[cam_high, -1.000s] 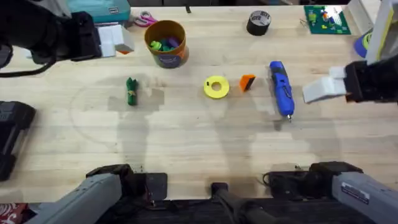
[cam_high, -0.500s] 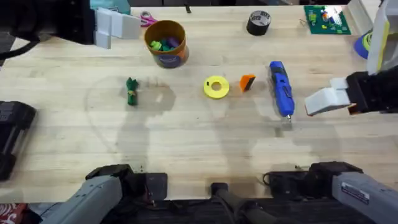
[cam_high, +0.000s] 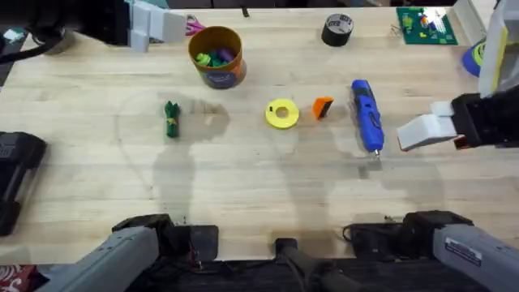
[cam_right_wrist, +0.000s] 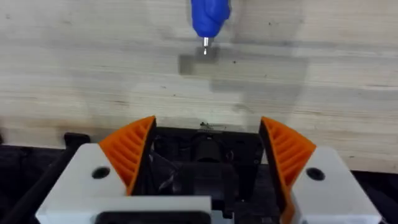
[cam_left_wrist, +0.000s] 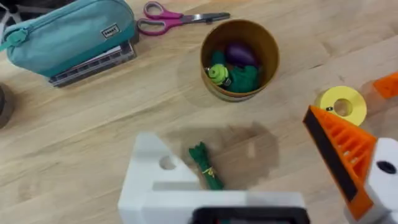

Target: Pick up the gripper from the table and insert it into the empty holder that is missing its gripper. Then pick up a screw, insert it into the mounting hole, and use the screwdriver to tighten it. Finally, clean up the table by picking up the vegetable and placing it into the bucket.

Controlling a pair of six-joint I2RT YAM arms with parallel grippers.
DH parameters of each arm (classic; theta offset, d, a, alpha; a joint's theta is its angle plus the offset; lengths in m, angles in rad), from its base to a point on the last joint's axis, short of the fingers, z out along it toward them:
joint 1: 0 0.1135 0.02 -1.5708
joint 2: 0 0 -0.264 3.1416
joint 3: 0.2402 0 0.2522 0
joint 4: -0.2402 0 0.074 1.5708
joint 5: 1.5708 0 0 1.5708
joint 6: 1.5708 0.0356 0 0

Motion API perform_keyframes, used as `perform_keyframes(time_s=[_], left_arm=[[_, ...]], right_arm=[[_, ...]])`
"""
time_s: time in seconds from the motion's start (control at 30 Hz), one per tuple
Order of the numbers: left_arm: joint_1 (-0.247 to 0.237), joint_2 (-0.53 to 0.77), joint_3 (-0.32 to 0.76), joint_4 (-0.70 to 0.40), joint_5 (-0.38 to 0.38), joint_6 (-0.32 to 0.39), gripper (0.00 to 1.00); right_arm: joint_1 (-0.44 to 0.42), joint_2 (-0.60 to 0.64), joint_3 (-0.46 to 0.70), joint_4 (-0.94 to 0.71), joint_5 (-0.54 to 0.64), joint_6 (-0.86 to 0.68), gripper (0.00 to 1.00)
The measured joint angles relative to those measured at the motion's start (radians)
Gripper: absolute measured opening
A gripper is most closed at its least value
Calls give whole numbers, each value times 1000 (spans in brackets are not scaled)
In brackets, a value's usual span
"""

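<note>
The loose orange gripper (cam_high: 323, 107) lies at centre-right of the table in the overhead view, between the yellow tape roll (cam_high: 281, 113) and the blue screwdriver (cam_high: 366, 114), whose long axis runs up-down with its tip toward the bottom. The right gripper (cam_high: 412, 133) hangs at right of frame, fingers spread and empty, plainly the nearer arm. The left gripper (cam_left_wrist: 261, 168), at upper left, is spread too; 1 finger is the bare white holder (cam_left_wrist: 155, 180). The vegetable (cam_high: 171, 118) lies left of centre, below the bucket (cam_high: 216, 56). No screw can be made out
</note>
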Motion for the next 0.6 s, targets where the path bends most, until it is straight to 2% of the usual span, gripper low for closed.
perform_keyframes(time_s=[0.1, 0.23, 0.4, 0.6], left_arm=[[-13, 4, -26, 115, 34, 6, 986], [-51, -32, -132, 313, 83, 11, 986], [-105, -124, -343, 539, 118, 13, 986], [-113, -265, -603, 743, 162, 12, 985]], right_arm=[[0, 0, 0, 0, 0, 0, 997], [0, 0, 0, 0, 0, 0, 996], [0, 0, 0, 0, 0, 0, 997], [0, 0, 0, 0, 0, -1, 996]])
